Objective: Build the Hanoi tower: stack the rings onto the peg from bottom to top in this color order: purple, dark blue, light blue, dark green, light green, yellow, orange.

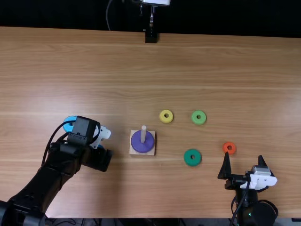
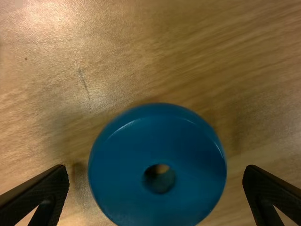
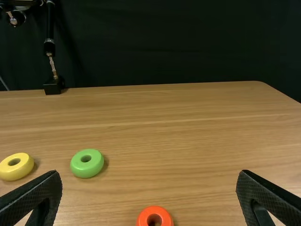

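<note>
In the top view my left gripper (image 1: 99, 159) is over the left part of the table, its arm partly covering the light blue ring (image 1: 69, 126). The left wrist view has the dark blue ring (image 2: 127, 174) flat on the table between the spread fingers of the open left gripper (image 2: 156, 172). The purple ring (image 1: 142, 145) lies around the peg (image 1: 143, 133) on its square base (image 1: 134, 151). My right gripper (image 1: 244, 157) stands open near the orange ring (image 1: 229, 148); in its wrist view the open gripper (image 3: 149, 174) is empty, with the orange ring (image 3: 155, 215) in front.
Right of the peg lie the yellow ring (image 1: 166, 116), light green ring (image 1: 198, 117) and dark green ring (image 1: 192, 157). The right wrist view also has the yellow ring (image 3: 16, 166) and light green ring (image 3: 87, 164). A black stand (image 1: 151, 36) is at the far edge.
</note>
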Available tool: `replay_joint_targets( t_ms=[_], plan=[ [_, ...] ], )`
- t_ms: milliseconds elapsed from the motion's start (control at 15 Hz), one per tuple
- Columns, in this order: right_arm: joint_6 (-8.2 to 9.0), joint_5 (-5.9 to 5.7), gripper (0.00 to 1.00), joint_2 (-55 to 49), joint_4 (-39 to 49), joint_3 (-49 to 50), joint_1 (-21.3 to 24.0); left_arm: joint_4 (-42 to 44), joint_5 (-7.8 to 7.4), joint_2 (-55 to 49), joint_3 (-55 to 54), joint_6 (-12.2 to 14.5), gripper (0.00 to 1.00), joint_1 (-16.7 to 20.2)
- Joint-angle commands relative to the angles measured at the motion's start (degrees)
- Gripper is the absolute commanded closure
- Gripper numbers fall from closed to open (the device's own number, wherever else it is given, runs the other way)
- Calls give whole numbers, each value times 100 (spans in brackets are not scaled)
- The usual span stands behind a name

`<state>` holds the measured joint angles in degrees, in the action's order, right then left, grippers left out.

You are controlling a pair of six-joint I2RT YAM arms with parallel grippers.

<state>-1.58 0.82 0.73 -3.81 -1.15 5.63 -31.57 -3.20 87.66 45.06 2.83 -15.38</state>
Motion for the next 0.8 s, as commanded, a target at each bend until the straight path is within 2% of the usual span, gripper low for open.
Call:
replay_joint_targets(
  t_ms=[0,200,267,400,467,533,600,733],
  plan=[
    [-10,-29,0,-73,-15,27,-18,4,-38,58,249,76,0,0],
    [-10,-29,0,-73,-15,27,-18,-7,-28,58,249,86,0,-18],
    [-10,-29,0,-73,-15,27,-18,-28,-28,58,249,86,9,-18],
    [-10,-29,0,-73,-15,27,-18,-7,4,50,231,86,76,-18],
    [0,-29,0,-73,-15,27,-18,4,109,41,231,86,89,-27],
    [-10,-29,0,-73,-15,27,-18,4,236,50,240,86,91,-27],
    [-10,-29,0,-73,-15,27,-18,4,299,50,249,86,92,-36],
    [-10,-29,0,-73,-15,27,-18,4,320,32,311,86,95,-62]
  ],
)
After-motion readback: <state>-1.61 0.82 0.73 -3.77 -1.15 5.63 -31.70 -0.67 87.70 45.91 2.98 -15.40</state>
